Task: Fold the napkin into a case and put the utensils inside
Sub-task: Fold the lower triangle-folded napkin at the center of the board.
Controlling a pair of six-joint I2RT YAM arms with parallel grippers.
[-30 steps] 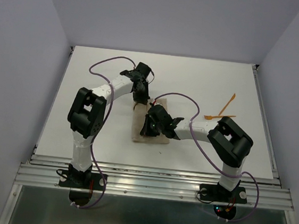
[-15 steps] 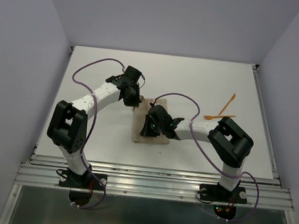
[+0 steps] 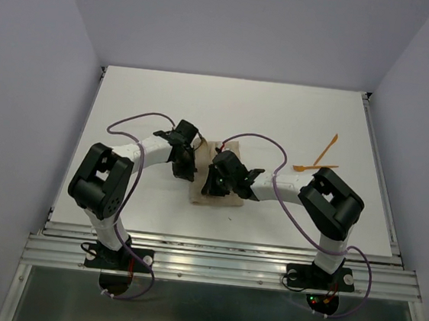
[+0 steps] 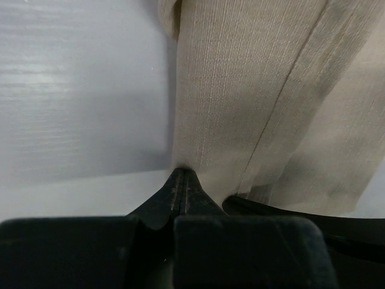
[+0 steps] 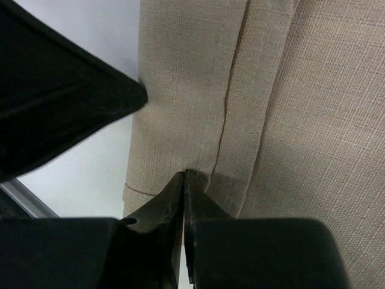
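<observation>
The tan napkin lies folded into a narrow oblong at the table's middle, with lengthwise folds showing. My left gripper is shut, its tips pressed against the napkin's left edge. My right gripper is over the cloth, jaws pinched on a puckered fold of the napkin. In the right wrist view the left gripper shows as a dark wedge. Two orange utensils lie apart on the table to the right, touched by neither gripper.
Purple cables loop from both arms above the white table. The right arm's elbow stands close to the nearer utensil. Grey walls enclose the table on three sides; a metal rail runs along the near edge.
The left arm swung from behind the napkin to its left edge, nearer the camera, and its jaws stayed closed on the way. The right gripper and the napkin stayed put.
</observation>
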